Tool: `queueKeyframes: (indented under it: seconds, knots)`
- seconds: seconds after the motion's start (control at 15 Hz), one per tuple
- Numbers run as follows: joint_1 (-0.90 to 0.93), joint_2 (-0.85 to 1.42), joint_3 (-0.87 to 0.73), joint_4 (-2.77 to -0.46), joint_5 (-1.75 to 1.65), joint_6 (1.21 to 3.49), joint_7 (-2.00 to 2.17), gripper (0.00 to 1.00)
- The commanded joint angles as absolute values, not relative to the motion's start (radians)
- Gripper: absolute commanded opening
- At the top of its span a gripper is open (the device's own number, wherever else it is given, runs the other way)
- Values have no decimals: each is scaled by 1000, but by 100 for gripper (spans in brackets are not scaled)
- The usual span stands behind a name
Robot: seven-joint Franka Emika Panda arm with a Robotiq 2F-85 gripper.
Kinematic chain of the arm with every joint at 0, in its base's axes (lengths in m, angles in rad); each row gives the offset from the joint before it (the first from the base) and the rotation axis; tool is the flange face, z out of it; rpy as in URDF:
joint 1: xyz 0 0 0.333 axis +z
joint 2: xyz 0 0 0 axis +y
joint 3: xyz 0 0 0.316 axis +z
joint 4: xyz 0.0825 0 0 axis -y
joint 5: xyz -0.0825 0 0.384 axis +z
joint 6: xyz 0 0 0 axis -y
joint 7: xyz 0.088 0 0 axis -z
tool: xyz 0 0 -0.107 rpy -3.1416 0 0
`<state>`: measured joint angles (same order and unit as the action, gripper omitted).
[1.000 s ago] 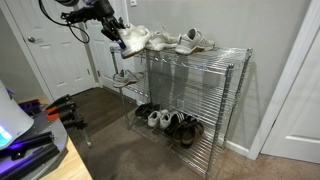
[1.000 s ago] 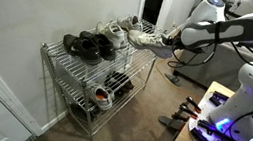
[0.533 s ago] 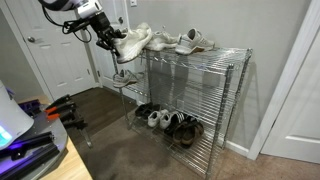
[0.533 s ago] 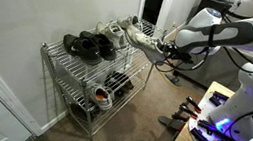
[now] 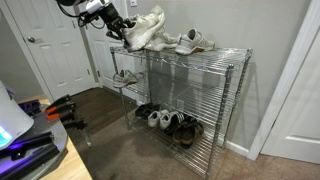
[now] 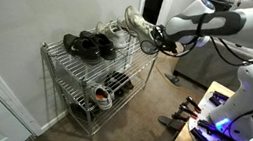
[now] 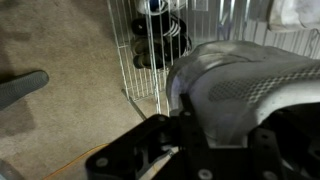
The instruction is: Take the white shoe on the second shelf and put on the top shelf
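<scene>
Up over the end of the top shelf we have the tool, and it's got the white shoe firmly in hand: fingers closed down on the shoe, as far as the shoe lets them go. The shoe rides tilted, one end kicked up high, the lower end down close to the wire; whether it touches the shelf, I can't tell from here.

In an exterior view from the far side, same story: the tool comes in from beyond the rack's end and the white shoe stands steeply above the top shelf. Just beside it on that tier sit pale sneakers, and next along, a pair of black shoes. Those pale sneakers show in both exterior views, lying flat on the top wire.

Lower down in the rack, more footwear: a light shoe at mid height near the end, and a row of shoes on the lowest level, light ones and dark ones side by side.

On the wrist view, the white shoe fills the right half of the picture, its knit upper pressed right against the tool. Beyond it, wire grid with dark shoes behind, and beige carpet below.
</scene>
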<state>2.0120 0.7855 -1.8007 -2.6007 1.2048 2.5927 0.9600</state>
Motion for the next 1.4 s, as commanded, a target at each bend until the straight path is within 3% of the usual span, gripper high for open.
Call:
queueKeyframes:
  seconds: [0.0,0.27,0.6,1.33]
  knots:
    - [1755,780,-1702,-2423,1146,2592,1065,5]
    - [1480,784,-1490,-2252,1053,2607,1149,5]
    - [1392,719,-1319,-2195,955,2740,1111,5]
    - [1221,643,-1190,-2122,646,2748,1229,5]
